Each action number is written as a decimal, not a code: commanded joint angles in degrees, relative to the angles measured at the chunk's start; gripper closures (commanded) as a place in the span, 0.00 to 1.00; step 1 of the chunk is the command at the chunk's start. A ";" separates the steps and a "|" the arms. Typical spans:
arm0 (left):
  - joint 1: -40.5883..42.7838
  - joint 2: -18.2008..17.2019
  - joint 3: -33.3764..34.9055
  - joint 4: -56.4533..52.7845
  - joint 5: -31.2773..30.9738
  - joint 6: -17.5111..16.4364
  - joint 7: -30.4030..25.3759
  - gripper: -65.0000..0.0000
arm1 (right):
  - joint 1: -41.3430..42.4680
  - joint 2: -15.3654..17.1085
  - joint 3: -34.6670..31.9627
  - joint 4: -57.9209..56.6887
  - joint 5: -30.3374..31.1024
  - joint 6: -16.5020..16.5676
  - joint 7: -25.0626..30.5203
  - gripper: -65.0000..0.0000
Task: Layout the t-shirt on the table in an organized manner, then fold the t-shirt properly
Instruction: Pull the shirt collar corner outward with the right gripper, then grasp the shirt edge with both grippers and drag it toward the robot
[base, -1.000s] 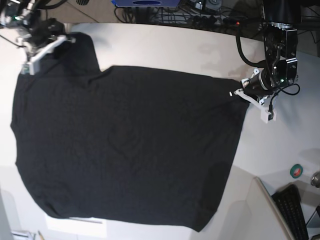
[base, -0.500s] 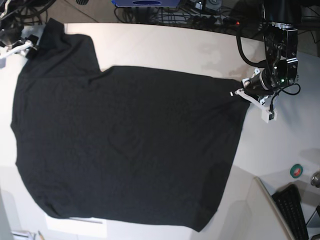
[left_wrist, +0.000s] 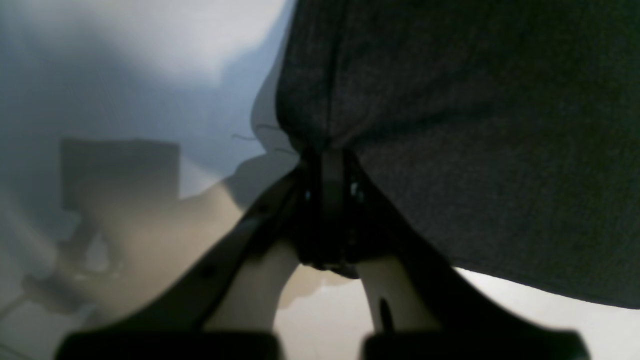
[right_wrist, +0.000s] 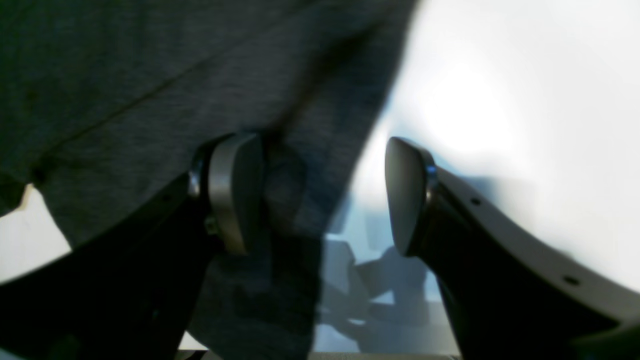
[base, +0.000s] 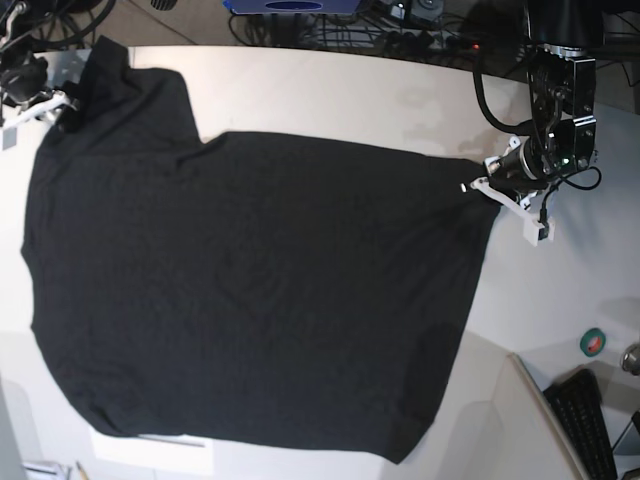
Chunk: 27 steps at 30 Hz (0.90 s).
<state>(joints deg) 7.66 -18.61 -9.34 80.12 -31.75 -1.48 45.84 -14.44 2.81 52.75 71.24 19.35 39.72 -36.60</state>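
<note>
A broad off-white desk (base: 330, 90) fills the base view, with cables and equipment along its far edge and a keyboard (base: 590, 425) and roll of green tape (base: 593, 342) at the near right corner. The black t-shirt (base: 250, 290) lies spread nearly flat across it, plain side up, its long axis running across the view from the sleeve end at far left to the corner at right.

The left gripper (left_wrist: 327, 165) sits at that right-hand corner with its jaws closed on a pinch of the t-shirt's edge; the cloth fans away from the jaws across the desk. The right gripper (right_wrist: 320, 195) is at the far left by the sleeve, jaws spread wide and holding nothing; one pad lies against the fabric, the other over bare desk.

My judgement is that layout is almost done and the fold comes next. The right arm is nearer the sleeve edge, which lies just beside its open jaws, so its regrasp would start there.
</note>
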 joint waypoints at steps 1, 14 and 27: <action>-0.58 -0.86 -0.37 0.89 -0.38 0.02 -0.79 1.00 | -0.38 0.31 -0.05 0.19 -0.85 0.28 -2.21 0.49; 5.66 -0.51 -7.76 6.52 -0.38 0.11 -0.79 1.00 | -3.98 0.14 0.04 8.98 -0.85 0.28 -4.94 1.00; 12.60 1.86 -11.18 15.40 -0.38 0.02 -0.44 1.00 | -5.83 -0.65 -0.40 25.50 -1.11 0.28 -15.75 1.00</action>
<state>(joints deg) 20.53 -16.08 -20.27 94.50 -31.79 -1.48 46.06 -20.45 1.23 52.12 95.55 17.78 39.90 -53.06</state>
